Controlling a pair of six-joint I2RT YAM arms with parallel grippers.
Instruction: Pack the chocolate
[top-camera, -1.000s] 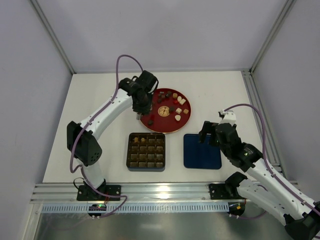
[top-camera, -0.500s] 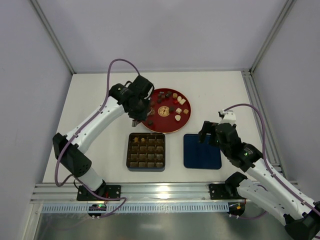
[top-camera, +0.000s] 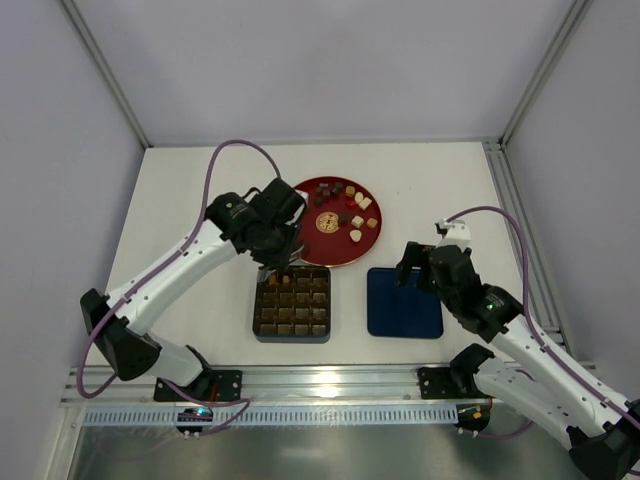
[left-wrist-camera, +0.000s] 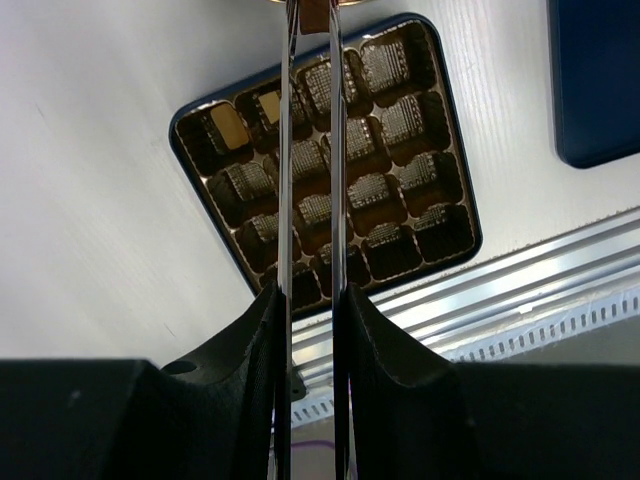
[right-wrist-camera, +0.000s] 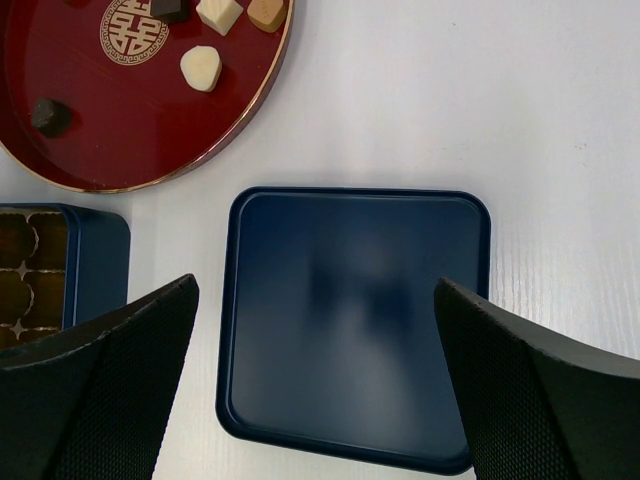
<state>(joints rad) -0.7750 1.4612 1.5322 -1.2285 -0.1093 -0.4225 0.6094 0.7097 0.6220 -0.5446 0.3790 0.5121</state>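
Note:
Loose chocolates (top-camera: 352, 214) in dark brown, cream and red lie on a round red plate (top-camera: 318, 250) with a gold emblem. In the right wrist view a cream one (right-wrist-camera: 200, 68) and a dark one (right-wrist-camera: 50, 117) show. My left gripper (top-camera: 275, 262) hangs over the far edge of the open box (top-camera: 258, 322). Its thin metal fingers (left-wrist-camera: 286, 150) are shut on a small brown chocolate (left-wrist-camera: 316, 16) at the tips. The box (left-wrist-camera: 474, 225) has a grid of cells, and a few hold pieces. My right gripper (top-camera: 418, 265) stands open above the dark blue lid (right-wrist-camera: 355, 320), holding nothing.
The dark blue lid (top-camera: 404, 302) lies flat to the right of the box. An aluminium rail (top-camera: 330, 385) runs along the near table edge. White walls and frame posts close in the table at the back and sides.
My left arm has swung from the left side of the red plate toward the near side and now hangs over the box's far edge. The right arm has not moved.

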